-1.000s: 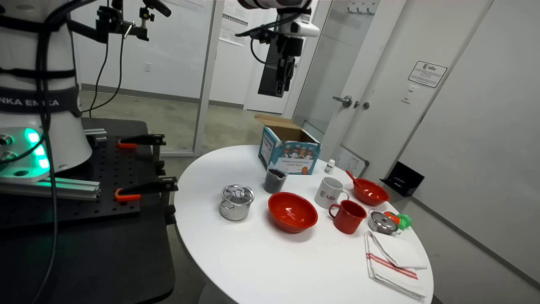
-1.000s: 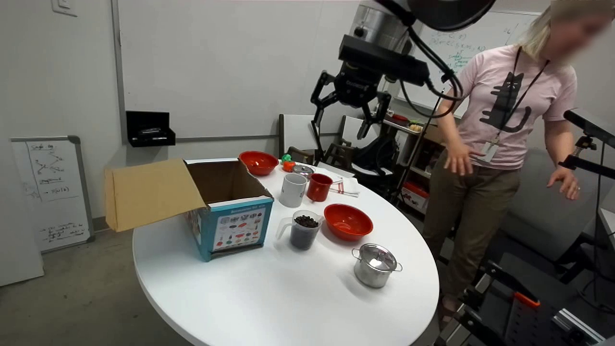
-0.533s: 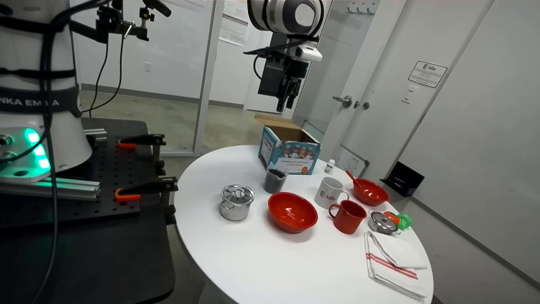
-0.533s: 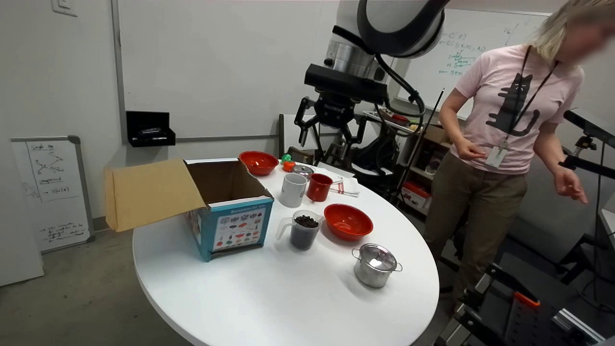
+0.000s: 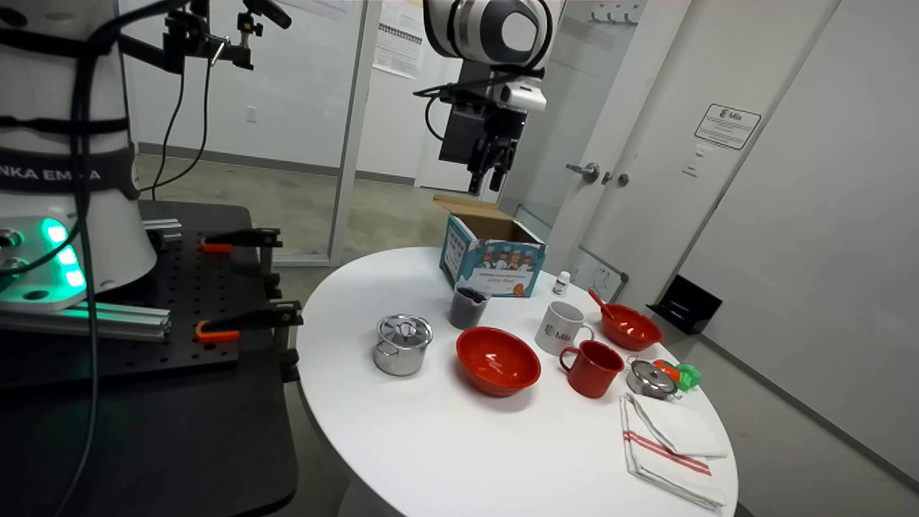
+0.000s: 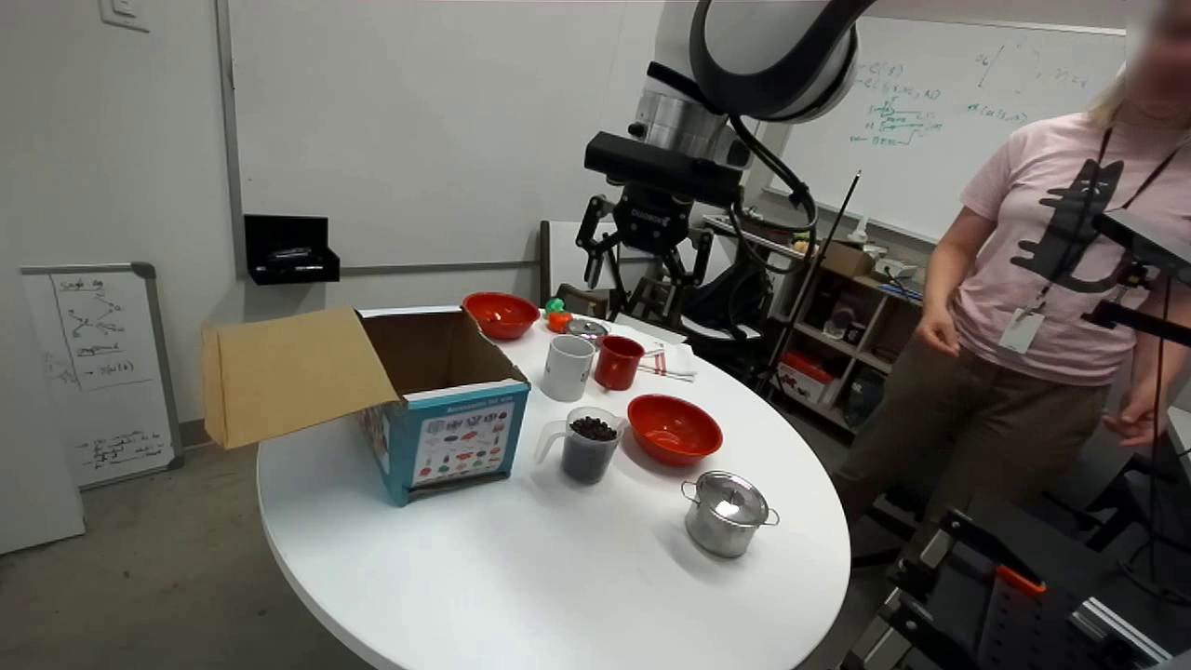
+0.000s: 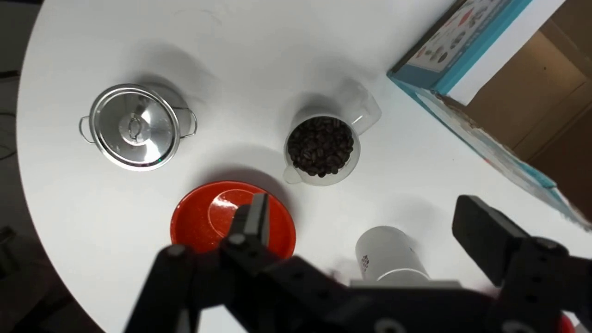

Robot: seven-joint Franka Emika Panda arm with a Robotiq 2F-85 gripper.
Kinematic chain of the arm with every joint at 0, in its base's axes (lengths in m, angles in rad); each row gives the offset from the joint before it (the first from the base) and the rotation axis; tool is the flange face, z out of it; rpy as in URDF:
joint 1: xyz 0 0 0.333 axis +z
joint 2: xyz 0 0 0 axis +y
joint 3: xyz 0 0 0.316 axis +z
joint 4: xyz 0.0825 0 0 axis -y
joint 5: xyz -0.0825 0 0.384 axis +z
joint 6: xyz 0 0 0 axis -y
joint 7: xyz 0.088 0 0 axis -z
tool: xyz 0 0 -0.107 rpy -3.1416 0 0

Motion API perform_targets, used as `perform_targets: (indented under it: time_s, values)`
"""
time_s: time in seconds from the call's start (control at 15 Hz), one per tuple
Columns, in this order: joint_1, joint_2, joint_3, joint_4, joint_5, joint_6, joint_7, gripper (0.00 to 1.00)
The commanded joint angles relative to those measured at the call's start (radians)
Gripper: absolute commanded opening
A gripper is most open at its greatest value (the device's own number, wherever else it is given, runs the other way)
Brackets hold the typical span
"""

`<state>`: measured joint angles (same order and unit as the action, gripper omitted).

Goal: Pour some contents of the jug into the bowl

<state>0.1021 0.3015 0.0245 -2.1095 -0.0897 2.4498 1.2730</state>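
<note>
Gripper (image 7: pixel 364 210) lowered this past second, jaws apart; wrist view puts the jug (image 7: pixel 330 179), ungrasped, at its eleven o'clock; bowl (image 7: pixel 196 222), part-screened, apparently empty, at nine. Judged: approach only, pouring outstanding.

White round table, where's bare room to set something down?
On the table, one bare patch lies between the teal box, coffee-bean jug, taller lidded pot and edge. Another lies between the nearer red bowl, red mug, striped towel and edge. It's crowded around the white mug and farther red bowl.
</note>
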Motion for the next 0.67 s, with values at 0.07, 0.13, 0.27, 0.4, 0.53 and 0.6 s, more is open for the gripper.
perform_targets:
  time_s: [0.07, 0.13, 0.27, 0.4, 0.53, 0.6]
  values:
    - [0.036, 0.001, -0.048, -0.001, 0.043, 0.027, 0.208, 1.00]
    - [0.032, 0.009, -0.050, 0.003, 0.060, 0.028, 0.243, 1.00]
    - [0.022, 0.035, -0.048, 0.017, 0.096, 0.029, 0.282, 1.00]
    - [0.013, 0.084, -0.045, 0.045, 0.124, 0.021, 0.276, 1.00]
    - [-0.001, 0.140, -0.036, 0.077, 0.166, 0.010, 0.242, 1.00]
    - [-0.002, 0.169, -0.037, 0.097, 0.177, 0.003, 0.238, 1.00]
